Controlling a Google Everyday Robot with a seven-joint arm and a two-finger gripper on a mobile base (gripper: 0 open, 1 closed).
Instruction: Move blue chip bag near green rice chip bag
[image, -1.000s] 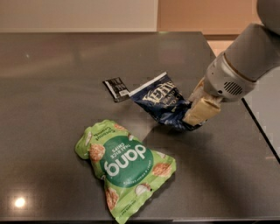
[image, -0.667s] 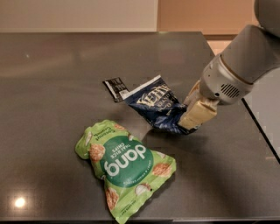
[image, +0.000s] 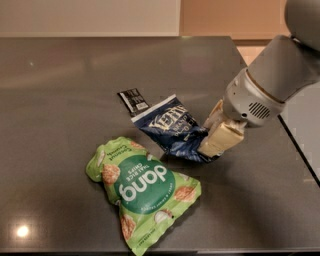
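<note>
Gripper: the gripper (image: 214, 148) is low over the table (image: 60, 75), right of its middle, on an arm that comes in from 2 o'clock.
Claw state: the cream fingers are opening at the lower end of the blue chip bag (image: 172, 127), letting it go.
Blue chip bag: it lies crumpled near the middle of the table, with its white top edge just beside a small black packet (image: 133, 100).
Long axis: it runs from 10 o'clock at the white edge to 4 o'clock at the end by the claw.
Bag from claw: nearly all of the bag stretches away from the claw toward 10 o'clock, so the claw is at one tip, not the middle.
Green rice chip bag (image: 142, 187): it lies flat at about 8 o'clock from the claw and 7 o'clock from the blue bag. The two are close, with a thin strip of table between them.
Coming move, as I judge it: the fingers should open further and leave the bag on the table.
Risk: the free end may catch the black packet, or the foil may slip from the pinch.
</note>
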